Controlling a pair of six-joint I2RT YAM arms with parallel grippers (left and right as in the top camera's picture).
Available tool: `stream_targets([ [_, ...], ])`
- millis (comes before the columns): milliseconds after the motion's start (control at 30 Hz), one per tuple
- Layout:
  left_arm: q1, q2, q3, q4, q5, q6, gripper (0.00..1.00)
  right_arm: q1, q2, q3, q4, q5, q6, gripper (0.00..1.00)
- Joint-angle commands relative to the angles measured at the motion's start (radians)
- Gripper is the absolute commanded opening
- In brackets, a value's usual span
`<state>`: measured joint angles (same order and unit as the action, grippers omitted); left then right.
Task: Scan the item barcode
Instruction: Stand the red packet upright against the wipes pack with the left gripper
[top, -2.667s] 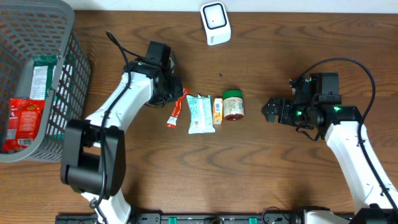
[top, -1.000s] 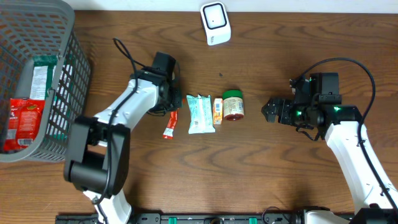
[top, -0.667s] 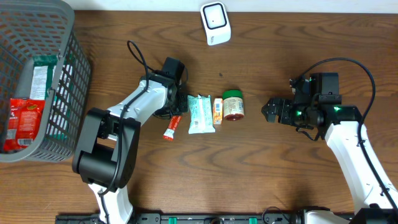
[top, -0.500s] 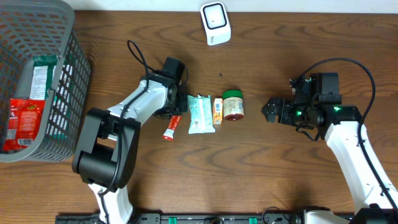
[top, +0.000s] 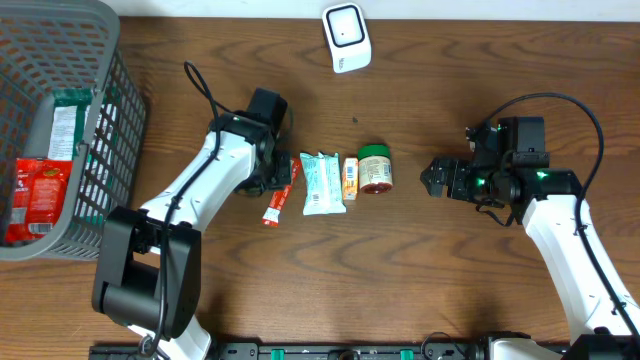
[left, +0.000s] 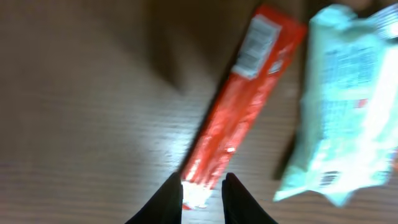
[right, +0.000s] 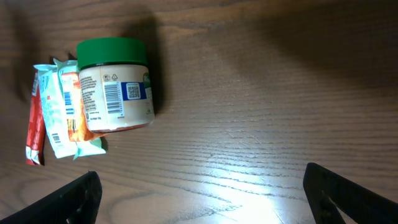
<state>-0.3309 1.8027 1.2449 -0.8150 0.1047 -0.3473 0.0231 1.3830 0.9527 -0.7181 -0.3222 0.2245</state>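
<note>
Seen from overhead, a row of 4 items lies at mid-bench. The red stick packet (top: 277, 198) is slanted at the left end of the row, just beside a pale green packet (top: 322, 183). Next come a narrow orange packet (top: 350, 178) and a green-lidded jar (top: 376, 168) on its side, its lid toward the far edge. The left claw (top: 283, 178) hangs over the far end of the red stick packet. The right claw (top: 437, 178) sits apart from the jar toward the right edge, with a strip of bare wood between them. The white scanner (top: 346, 37) stands at the far edge, well apart from the row. A grey basket (top: 110, 60) fills the far-left corner. Wide brown bench (top: 400, 280) shows between the row and the near edge. In the left wrist view, 2 dark fingers (left: 169, 202) stand slightly parted. One end of the red stick packet shows in the gap; they do not pinch it, but I cannot tell whether they straddle it or merely hang above it. The packet runs away from them flat on the wood, its white label at the other end close to the pale green packet's edge. In the right wrist view, the right claw is released, its tips spread to the picture's 2 lower corners with only wood grain between them. The jar's barcode label faces up.
</note>
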Motion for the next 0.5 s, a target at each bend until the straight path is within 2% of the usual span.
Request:
stream_targets([
  [0,0.003,0.008,-0.062,0.005,-0.109,-0.006,0.24,0.011,-0.001,0.014,0.0,-0.008,0.007,0.99],
  [233,0.003,0.008,-0.181,0.101,-0.116,-0.032,0.24,0.011,-0.001,0.014,0.0,-0.008,0.007,0.99],
  [467,0.003,0.008,-0.205,0.142,0.059,-0.032,0.24,0.011,-0.001,0.014,0.0,-0.008,0.007,0.99],
])
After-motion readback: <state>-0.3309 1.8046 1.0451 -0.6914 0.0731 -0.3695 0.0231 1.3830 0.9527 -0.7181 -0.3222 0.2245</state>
